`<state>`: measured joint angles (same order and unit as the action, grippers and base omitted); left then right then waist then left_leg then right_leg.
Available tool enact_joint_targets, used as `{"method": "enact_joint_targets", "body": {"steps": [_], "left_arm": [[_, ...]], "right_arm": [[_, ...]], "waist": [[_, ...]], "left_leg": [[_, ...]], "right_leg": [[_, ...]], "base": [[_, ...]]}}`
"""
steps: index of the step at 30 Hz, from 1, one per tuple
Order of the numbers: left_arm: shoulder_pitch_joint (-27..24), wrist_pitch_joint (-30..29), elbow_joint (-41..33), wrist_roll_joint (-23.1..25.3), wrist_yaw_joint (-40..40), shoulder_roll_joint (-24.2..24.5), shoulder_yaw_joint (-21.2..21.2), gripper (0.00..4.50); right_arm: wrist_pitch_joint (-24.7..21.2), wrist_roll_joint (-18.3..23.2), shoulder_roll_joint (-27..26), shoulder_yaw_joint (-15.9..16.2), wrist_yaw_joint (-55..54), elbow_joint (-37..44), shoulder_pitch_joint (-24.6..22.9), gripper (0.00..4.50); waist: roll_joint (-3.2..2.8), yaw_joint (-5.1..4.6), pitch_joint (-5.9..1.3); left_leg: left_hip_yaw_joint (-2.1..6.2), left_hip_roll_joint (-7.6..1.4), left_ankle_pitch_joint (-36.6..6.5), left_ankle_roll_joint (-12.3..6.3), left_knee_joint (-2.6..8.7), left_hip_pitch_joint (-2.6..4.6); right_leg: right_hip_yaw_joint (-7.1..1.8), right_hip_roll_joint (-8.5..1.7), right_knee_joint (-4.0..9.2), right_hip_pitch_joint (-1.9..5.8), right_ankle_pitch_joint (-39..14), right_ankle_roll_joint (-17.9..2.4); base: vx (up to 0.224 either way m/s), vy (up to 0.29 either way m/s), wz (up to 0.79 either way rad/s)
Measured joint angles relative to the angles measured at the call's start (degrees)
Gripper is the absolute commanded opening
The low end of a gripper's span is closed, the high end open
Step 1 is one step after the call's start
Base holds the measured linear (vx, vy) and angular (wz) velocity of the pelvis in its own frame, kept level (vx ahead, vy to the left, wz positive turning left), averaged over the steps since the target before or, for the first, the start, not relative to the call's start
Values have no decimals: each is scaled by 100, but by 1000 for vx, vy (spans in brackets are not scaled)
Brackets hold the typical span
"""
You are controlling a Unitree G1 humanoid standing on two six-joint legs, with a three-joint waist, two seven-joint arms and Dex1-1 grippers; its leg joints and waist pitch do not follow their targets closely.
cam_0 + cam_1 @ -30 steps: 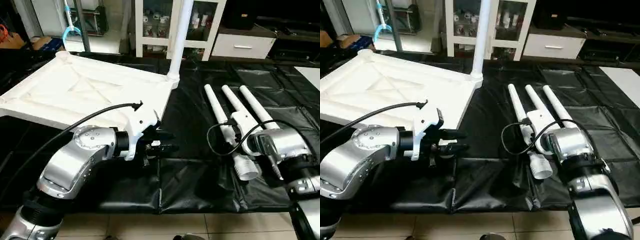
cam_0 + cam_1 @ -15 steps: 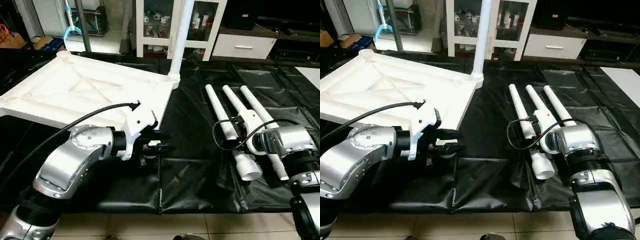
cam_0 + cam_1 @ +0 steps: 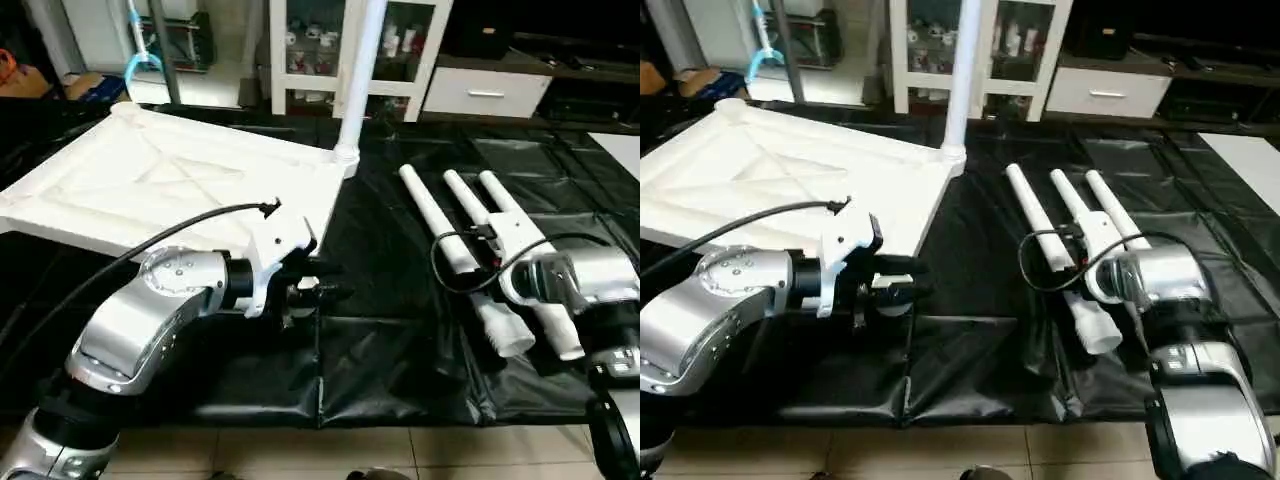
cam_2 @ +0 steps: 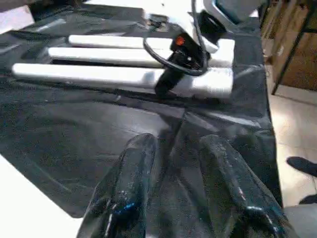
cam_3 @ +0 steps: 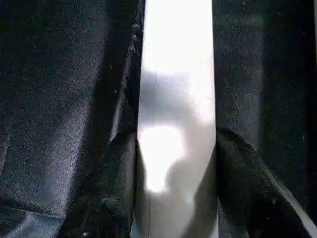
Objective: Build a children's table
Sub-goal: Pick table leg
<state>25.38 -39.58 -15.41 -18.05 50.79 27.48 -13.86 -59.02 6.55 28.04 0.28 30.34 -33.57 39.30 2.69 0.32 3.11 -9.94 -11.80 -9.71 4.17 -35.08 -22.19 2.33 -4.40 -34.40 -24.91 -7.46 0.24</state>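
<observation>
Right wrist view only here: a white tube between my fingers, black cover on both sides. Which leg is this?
Observer: The leftmost leg of three loose ones lying side by side, the one nearest the tabletop.
Operator: Any leg fitted yet?
Observer: One, the upright leg, in the tabletop's far right corner socket.
Operator: And the left gripper?
Observer: The left gripper hovers by the tabletop's near right corner, open, holding nothing.

You have a black-covered surface (image 3: 400,350) with a creased sheet. On it the white tabletop (image 3: 170,190) lies underside up at the left, one leg (image 3: 358,70) standing upright in its far corner socket. Three loose legs (image 3: 440,225) lie side by side at the right.
</observation>
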Motion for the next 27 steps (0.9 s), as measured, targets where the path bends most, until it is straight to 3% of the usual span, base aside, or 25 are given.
{"method": "enact_joint_targets", "body": {"steps": [4, 11, 15, 18, 23, 26, 27], "left_arm": [[176, -23, 77, -141, -246, -273, 249, 173], [703, -499, 389, -786, -1151, -1124, 1345, 211], [879, -851, 490, -1252, -1563, -1556, 1792, 250], [908, -895, 526, -1333, -1641, -1585, 1828, 282], [1031, -929, 726, -1386, -1810, -1738, 2003, 327], [1124, -1011, 719, -1511, -1888, -1774, 2085, 338], [1128, -1041, 718, -1562, -1910, -1792, 2092, 361]], "right_arm": [[-87, 287, 21, -329, 78, 820, -242, 182], [-700, 1830, -139, -1519, 820, 3047, -778, 181], [-720, 2535, -381, -1724, 1297, 3764, -1477, 181], [-715, 2867, -478, -1792, 1462, 4029, -1698, 181], [-1100, 4160, -772, -2480, 2079, 4438, -1940, 181], [-1469, 4736, -717, -2807, 2394, 4410, -1957, 181], [-1557, 4861, -681, -2856, 2454, 4382, -1960, 181]], "waist": [[2, -3, 1], [25, 32, -12], [30, 125, -11], [30, 147, -11], [43, 175, -8], [102, 176, -12], [121, 175, -16]], "left_leg": [[-5, 0, 0, 0, -2, -3], [-7, -2, 0, -1, -2, 3], [-6, -3, 0, -2, -9, -7], [-1, -3, 0, -2, -9, -11], [0, -2, 1, -4, -9, -20], [1, -2, 1, -4, -11, -19], [3, -4, 1, -4, -11, -19]], "right_leg": [[0, 0, 0, -4, 0, 0], [7, 2, 1, 4, -2, 4], [8, 1, 16, 2, -2, 5], [9, -1, 30, 1, -3, 5], [15, -4, 40, 3, -5, 9], [20, -5, 40, 4, -6, 11], [25, -5, 43, 4, -7, 12]], "base": [[0, 0, 0], [0, 0, 0], [0, 0, 0], [0, 0, 0], [0, 0, 0], [0, 0, 0], [0, 0, 0]]}}
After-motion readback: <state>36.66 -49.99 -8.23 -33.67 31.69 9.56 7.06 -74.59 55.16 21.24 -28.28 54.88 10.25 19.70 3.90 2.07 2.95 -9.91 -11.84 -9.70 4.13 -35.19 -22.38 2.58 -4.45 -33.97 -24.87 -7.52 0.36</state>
